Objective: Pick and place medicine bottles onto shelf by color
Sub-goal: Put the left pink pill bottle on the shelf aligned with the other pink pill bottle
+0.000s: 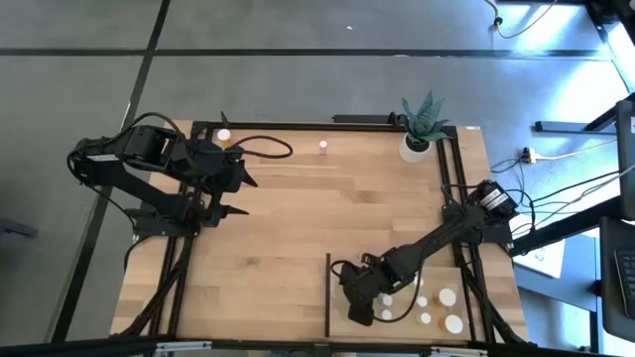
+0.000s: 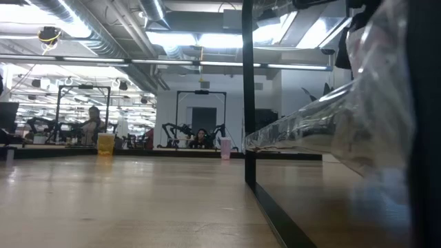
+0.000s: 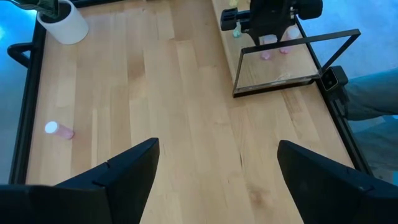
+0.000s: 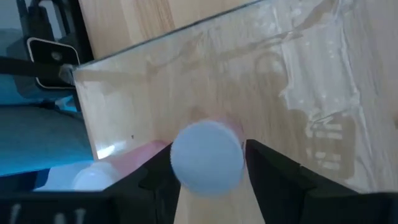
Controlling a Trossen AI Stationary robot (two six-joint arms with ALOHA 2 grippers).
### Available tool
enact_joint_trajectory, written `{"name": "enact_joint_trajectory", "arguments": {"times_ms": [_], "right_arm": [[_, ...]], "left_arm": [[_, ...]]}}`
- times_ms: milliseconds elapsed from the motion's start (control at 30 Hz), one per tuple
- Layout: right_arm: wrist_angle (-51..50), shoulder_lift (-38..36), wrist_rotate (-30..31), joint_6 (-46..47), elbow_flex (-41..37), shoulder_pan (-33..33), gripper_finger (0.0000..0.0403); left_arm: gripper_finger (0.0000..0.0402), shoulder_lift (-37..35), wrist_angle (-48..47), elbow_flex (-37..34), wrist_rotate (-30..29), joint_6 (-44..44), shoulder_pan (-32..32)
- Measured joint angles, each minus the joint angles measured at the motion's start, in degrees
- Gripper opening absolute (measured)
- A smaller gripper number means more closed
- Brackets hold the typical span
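We see the right pincer (image 1: 361, 297) covering part of the shelf (image 1: 342, 317). Whether it grips the white-capped bottle (image 4: 207, 155) between its fingers, we cannot tell.

Bottles (image 1: 437, 309) on shelf (image 1: 397, 273); plant pot (image 1: 415, 147) behind.

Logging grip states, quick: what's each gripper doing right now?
Left gripper: open, empty, above the table.
Right gripper: around a pink bottle on the shelf; grip cannot be told.
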Motion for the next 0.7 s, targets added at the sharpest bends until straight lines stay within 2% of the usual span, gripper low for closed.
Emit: {"name": "enact_joint_trajectory", "arguments": {"times_ms": [467,700], "right_arm": [[0.83,-0.58,-1.15,-1.41,0.12,-0.34,0.0178],[-1.17,-0.61,-1.13,-3.08,3.49,-0.34,0.0178]], "left_arm": [[0.0321,0.00,0.00,0.00,0.00,-0.02,-0.02],[0.0321,0.00,-0.02,0.00,0.00,-0.04,-0.02]]}}
